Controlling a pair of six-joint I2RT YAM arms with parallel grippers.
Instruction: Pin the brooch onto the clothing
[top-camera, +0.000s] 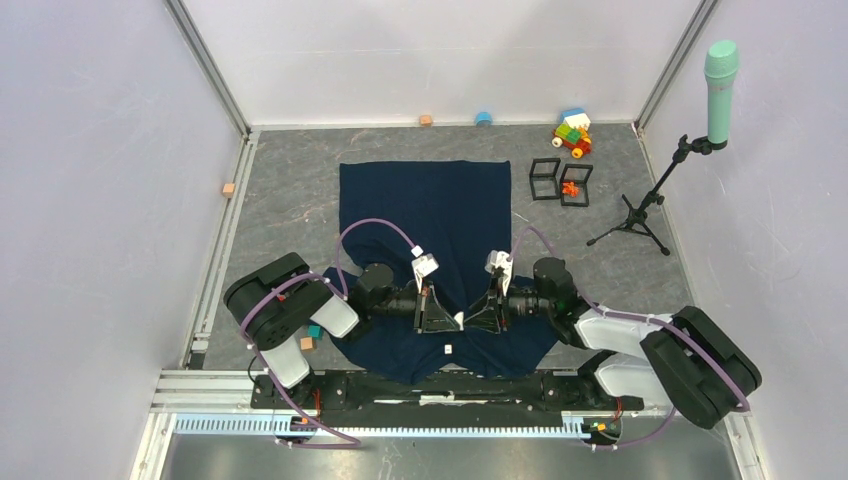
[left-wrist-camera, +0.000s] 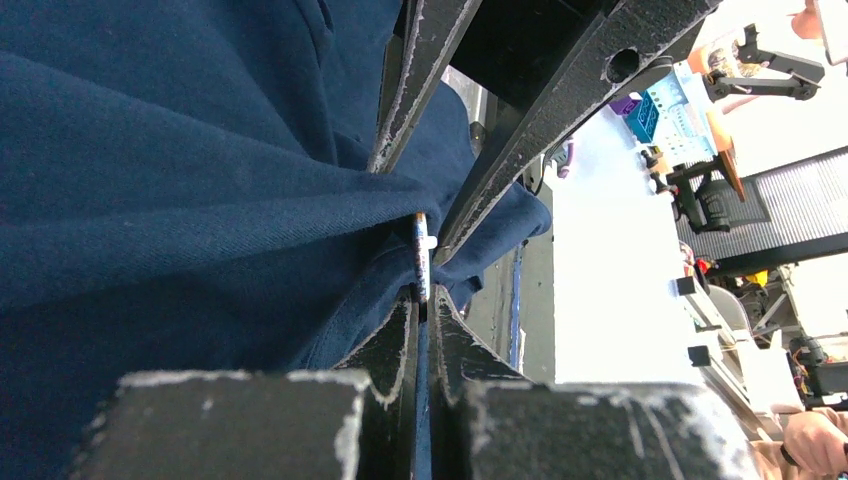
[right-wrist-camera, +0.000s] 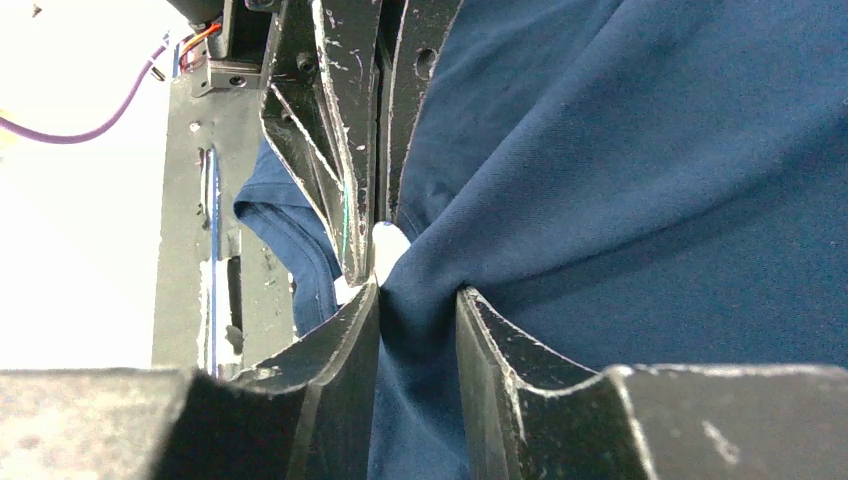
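- 2 grippers meet tip to tip low over the near part of the clothing (top-camera: 425, 200), close to the arms' bases.
- 1 small white piece (top-camera: 448, 349) lies on the cloth just on the near side of them. It is too small to tell what it is.
- The left gripper (left-wrist-camera: 422, 300) has its fingers pressed together on the brooch (right-wrist-camera: 388, 245), a thin pale disc seen edge-on from its own wrist. I judge it is gripped by the rim so that the pin side stays free to meet the cloth.
- The right gripper (right-wrist-camera: 418, 295) is closing on a raised ridge of the navy fabric, and creases fan out from it. The fold is probably raised so the pin can pass through cloth and not press against the table.
- The brooch sits right against that fold at the right gripper's tips. Whether the pin has entered is hidden.
- 4 fingertips crowd that 1 spot, and they are the real obstruction.
- 1 teal block (top-camera: 313, 330) lies beside the left arm, just off the cloth.
- Beyond the grippers, the clothing spreads flat toward the back wall.
- Far right, well apart from the work, stand 2 black wire frames (top-camera: 545, 180), a toy of coloured bricks (top-camera: 572, 133) and a microphone stand (top-camera: 640, 205).
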